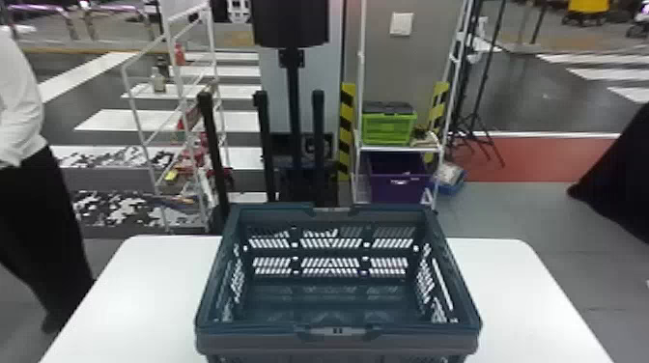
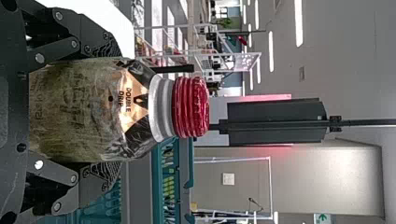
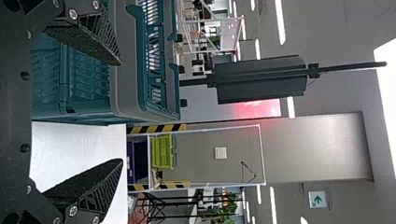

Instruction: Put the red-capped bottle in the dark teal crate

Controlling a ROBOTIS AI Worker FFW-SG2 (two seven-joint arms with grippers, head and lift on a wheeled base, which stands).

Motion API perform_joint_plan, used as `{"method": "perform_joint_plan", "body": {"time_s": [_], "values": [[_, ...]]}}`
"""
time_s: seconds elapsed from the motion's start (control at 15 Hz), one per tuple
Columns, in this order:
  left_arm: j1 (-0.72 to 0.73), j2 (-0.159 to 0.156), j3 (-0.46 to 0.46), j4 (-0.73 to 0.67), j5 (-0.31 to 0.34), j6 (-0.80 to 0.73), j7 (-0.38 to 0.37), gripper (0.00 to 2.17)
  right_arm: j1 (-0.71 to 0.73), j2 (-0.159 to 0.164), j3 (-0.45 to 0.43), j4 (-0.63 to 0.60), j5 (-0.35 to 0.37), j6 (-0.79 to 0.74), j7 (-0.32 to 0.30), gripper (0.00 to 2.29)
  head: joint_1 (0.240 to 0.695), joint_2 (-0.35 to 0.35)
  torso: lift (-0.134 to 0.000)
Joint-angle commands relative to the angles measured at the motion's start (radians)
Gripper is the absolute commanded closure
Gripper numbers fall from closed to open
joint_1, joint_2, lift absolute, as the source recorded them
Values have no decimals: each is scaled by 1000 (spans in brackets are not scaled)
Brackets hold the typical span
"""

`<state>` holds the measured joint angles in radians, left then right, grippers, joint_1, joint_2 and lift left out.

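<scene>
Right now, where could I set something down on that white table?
The white table has two bare patches: between the dark teal crate and the table's left edge, and between the crate and the table's right edge. The crate's visible floor looks free too. It is crowded in the left gripper, where the red-capped bottle fills the grip.

Bright ceiling strip lights (image 2: 299, 23); white tabletop (image 1: 521, 299) almost washed out.

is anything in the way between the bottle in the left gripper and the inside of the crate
Just the wall and rim of the dark teal crate itself, it seems: the red-capped bottle, held by the left gripper, is outside it. The crate's top is open, and nothing else visible blocks the way.
</scene>
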<state>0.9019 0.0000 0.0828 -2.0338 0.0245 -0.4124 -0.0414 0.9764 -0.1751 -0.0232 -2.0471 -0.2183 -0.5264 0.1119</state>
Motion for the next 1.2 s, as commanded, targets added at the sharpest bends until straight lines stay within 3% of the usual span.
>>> {"method": "perform_joint_plan", "body": {"time_s": [0.0, 0.67, 1.0, 1.13], "values": [[-4, -3, 0, 3, 0, 1, 0, 2145, -2, 2, 0, 2, 0, 1, 0, 151, 499, 0, 0], [-15, -3, 8, -51, 0, 34, 0, 2145, -10, 0, 0, 2, -3, 7, 0, 151, 499, 0, 0], [-100, -3, 124, -312, 2, 455, -40, 2145, -7, -1, -4, 10, -7, 7, 0, 151, 499, 0, 0], [-196, 32, 152, -417, -12, 752, -55, 2145, -5, -1, -4, 13, -7, 7, 0, 151, 499, 0, 0]]}}
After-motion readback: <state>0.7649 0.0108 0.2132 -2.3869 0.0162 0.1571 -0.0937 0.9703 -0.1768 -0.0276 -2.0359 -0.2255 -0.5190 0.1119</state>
